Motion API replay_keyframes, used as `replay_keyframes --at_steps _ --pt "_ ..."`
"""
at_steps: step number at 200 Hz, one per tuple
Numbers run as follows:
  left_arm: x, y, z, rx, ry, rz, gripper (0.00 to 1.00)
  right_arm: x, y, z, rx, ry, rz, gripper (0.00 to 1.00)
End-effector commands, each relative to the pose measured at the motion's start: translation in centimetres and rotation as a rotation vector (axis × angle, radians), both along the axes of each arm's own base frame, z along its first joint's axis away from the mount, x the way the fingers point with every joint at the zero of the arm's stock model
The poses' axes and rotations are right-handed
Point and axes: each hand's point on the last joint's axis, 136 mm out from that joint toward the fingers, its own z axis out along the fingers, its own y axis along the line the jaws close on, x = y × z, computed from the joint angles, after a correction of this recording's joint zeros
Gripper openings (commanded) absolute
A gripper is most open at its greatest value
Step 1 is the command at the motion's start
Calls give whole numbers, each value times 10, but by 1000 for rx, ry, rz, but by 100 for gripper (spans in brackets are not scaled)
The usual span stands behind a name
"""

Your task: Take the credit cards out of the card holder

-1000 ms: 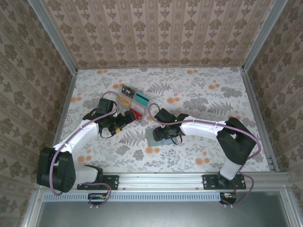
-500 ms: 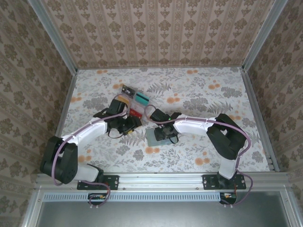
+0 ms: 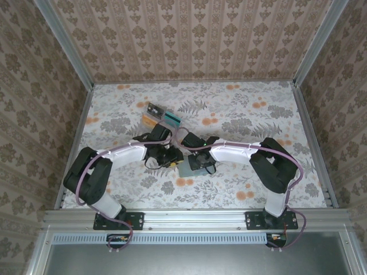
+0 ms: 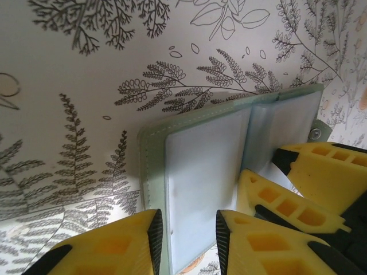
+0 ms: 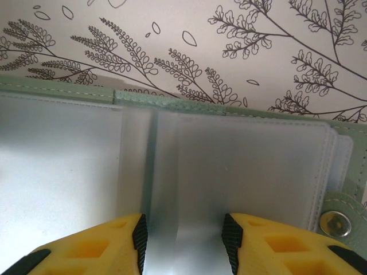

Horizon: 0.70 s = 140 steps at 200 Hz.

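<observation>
Table: a fern-and-blossom cloth is covering it, running under both grippers and out to the papered walls.
Left arm: it is reaching in from the left base and bending toward the middle of the table.
Right arm: it is stretching in from the right base and meeting the other arm over the same spot.
Clear tray: it is sitting beyond the left gripper, on the far side from the bases, apart from it, with colourful cards showing inside.
Card holder: it is lying open and flat on the cloth directly beneath both grippers, grey-green edge outward and pale lining facing up. In the left wrist view the card holder is running from between that gripper's fingers away to the right. Its sleeves are looking frosted, so what they are holding I cannot tell.
Left gripper: its yellow fingers are standing partly spread, and the left panel's lining is showing in the gap between the black pads.
Right gripper: its fingers are standing partly spread too, straddling the centre fold, with the clear sleeve showing between the pads. From the left wrist, the right gripper's fingers are sitting on the right panel, just beside the left gripper.
Snap stud: it is sitting on a small tab at the holder's edge, to the right of the right gripper.
</observation>
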Motion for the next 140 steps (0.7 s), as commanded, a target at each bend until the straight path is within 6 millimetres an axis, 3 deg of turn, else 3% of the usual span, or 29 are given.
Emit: replay_keyframes --at_steps 1,66,140 --pt "6 -9 1 -11 7 8 32 -20 -28 -35 -115 95 -30 44" --pt "2 -11 -21 -3 70 20 27 -23 -26 -36 -77 118 -39 43" --pt "2 -23 -23 -18 77 -14 23 -23 -20 -36 -5 134 -53 39"
